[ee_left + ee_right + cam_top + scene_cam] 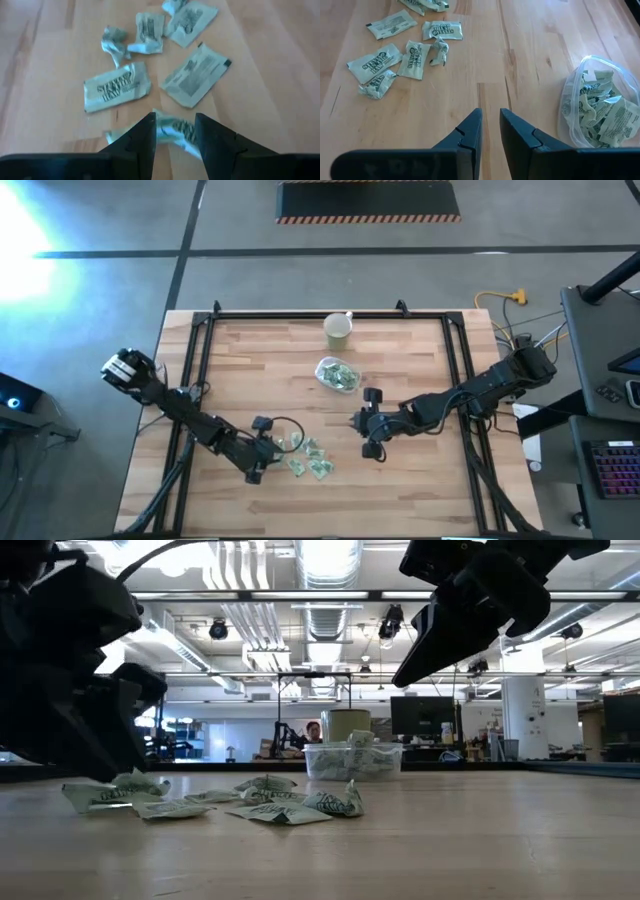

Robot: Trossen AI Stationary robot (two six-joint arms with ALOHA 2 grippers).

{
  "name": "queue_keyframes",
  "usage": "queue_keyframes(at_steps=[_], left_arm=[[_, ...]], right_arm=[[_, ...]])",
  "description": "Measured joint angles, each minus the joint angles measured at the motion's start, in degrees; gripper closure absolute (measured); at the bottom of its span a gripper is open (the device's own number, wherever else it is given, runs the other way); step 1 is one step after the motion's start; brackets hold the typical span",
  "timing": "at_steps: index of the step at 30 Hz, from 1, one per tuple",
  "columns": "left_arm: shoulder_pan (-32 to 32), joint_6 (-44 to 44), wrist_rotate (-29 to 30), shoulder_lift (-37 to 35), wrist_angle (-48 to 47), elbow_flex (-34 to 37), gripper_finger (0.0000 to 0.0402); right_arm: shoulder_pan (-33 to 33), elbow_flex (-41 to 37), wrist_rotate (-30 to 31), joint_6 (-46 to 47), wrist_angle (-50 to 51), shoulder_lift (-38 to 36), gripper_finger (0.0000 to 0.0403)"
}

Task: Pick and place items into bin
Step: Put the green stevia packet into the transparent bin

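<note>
Leftmost, over the near-left part of the wooden table [250,370], left gripper [262,463] held low at the edge of the loose packets [308,460], fingers [142,140] parted with a blurred packet [175,131] lying between them; whether the pads actually touch it, cannot tell. Just beyond those fingers in the left wrist view, more packets lying flat or crumpled on the bare wood, a few overlapping at the far end, the rest a little apart. From table height, the same scatter [250,802] spread along the near left, with the left arm's dark bulk right over its left end.

Toward the middle, clear bin [338,374] sitting on the table with a heap of packets inside, well apart from the loose group. Just behind it, near the far edge, pale cup [339,329] standing upright.

Right of centre, right gripper [357,423] raised off the table, between bin and scatter, fingers [470,132] slightly apart and holding nothing. Ahead of it in the right wrist view, bare wood, the bin [597,107] to one side, the loose packets [402,52] to the other.
</note>
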State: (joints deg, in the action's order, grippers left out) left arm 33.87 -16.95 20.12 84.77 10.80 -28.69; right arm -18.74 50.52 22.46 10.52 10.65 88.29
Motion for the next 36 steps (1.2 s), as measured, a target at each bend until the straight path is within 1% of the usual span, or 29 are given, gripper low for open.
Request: queue_keyframes(at_steps=[7, 11, 15, 19, 28, 36], left_arm=[[-0.07, 1.21, 1.72, 4.19, 0.19, -1.47, 0.0282], [-0.11, 2.34, 4.39, 4.42, -0.2, -1.62, 0.0283], [-0.13, 2.36, 5.78, 4.42, -0.44, -1.62, 0.0289], [-0.13, 2.36, 5.88, 4.41, -0.73, -1.59, 0.0316], [-0.13, 2.51, 5.86, 4.4, -0.76, -1.59, 0.0396], [-0.13, 2.75, 6.36, 3.58, -0.9, -1.53, 0.0401]], right_arm=[[0.0, -0.05, -0.02, -0.04, -0.33, 0.0, 0.0346], [0.0, -0.2, -0.02, -0.19, -0.24, 0.0, 0.0346], [0.0, -0.2, -0.02, -0.22, -0.3, 0.0, 0.0346], [0.0, -0.2, -0.02, -0.22, -0.3, 0.0, 0.0346], [0.0, -0.2, -0.02, -0.2, -0.3, 0.0, 0.0346], [0.0, -0.2, -0.02, -0.21, -0.3, 0.0, 0.0346]])
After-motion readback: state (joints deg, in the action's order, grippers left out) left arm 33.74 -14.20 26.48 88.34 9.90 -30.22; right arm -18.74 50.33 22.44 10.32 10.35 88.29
